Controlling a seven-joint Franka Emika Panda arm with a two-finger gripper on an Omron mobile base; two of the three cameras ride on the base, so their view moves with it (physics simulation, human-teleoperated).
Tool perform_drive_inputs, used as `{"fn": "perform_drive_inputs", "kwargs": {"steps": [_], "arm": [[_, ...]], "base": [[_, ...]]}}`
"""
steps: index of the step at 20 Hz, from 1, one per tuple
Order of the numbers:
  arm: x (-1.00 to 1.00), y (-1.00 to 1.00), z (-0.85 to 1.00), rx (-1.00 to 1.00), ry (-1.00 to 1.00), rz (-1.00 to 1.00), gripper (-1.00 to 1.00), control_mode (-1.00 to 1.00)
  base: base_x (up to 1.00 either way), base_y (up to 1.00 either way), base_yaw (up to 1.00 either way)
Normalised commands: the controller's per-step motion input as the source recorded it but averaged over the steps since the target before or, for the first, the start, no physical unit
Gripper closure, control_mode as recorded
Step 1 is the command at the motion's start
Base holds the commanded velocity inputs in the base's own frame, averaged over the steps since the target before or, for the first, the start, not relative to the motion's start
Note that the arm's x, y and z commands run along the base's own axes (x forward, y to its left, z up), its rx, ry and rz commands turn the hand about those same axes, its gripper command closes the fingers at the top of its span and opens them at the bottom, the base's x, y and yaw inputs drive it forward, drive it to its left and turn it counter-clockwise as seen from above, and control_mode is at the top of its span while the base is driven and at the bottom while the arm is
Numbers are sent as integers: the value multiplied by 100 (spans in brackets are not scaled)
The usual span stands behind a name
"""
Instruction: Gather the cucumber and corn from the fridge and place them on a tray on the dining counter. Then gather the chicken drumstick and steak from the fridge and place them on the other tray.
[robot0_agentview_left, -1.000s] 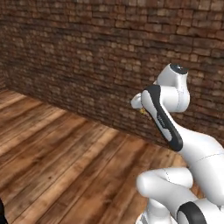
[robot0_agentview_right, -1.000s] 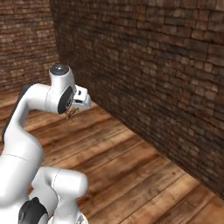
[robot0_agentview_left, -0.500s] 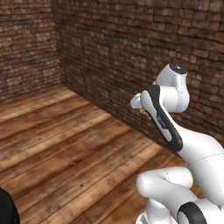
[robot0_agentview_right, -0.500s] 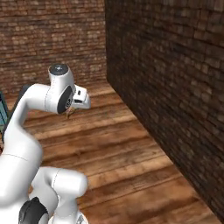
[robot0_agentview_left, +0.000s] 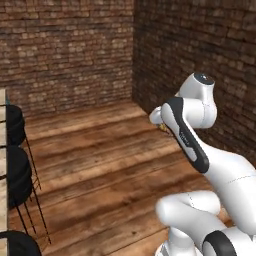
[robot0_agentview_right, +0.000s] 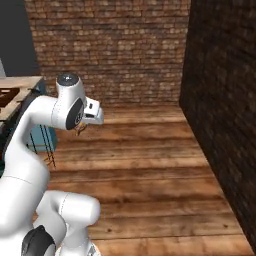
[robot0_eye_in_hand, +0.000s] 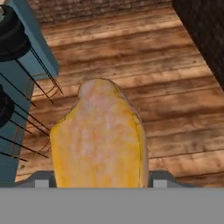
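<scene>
My gripper (robot0_eye_in_hand: 100, 180) is shut on the chicken drumstick (robot0_eye_in_hand: 98, 140), a golden-tan piece that stands up between the fingertips (robot0_eye_in_hand: 43, 179) with its narrow end away from the hand. The arm is folded up high, and the gripper (robot0_agentview_left: 162, 125) shows a tan sliver under the wrist; from the other side the gripper (robot0_agentview_right: 80, 128) hangs below the white hand. The dining counter (robot0_agentview_right: 22, 84) has a beige top at the left edge, with a dark flat shape, perhaps a tray (robot0_agentview_right: 7, 97), on it. The fridge, cucumber, corn and steak are out of view.
Black bar stools (robot0_agentview_left: 15, 172) stand along the counter's teal base (robot0_eye_in_hand: 30, 39) on thin wire legs. Brick walls meet in a corner (robot0_agentview_left: 134, 55) ahead. Bare wooden floor (robot0_agentview_right: 145, 165) spreads between the stools and the walls.
The whole picture has swung, so the base has turned: the wall corner slid across, and the counter and stools came into view. The arm's pose and its hold on the drumstick are unchanged.
</scene>
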Motion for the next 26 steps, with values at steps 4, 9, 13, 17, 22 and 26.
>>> {"fn": "perform_drive_inputs", "kwargs": {"steps": [4,9,13,17,22,26], "arm": [[0,0,0,0,0,0,100,100],[0,0,0,0,0,0,100,100],[0,0,0,0,0,0,100,100],[0,0,0,0,0,0,100,100],[0,0,0,0,0,0,100,100],[0,0,0,0,0,0,100,100]], "base": [[100,0,50],[100,0,50],[100,-5,46],[100,-14,51],[100,-12,65],[91,-4,81]]}}
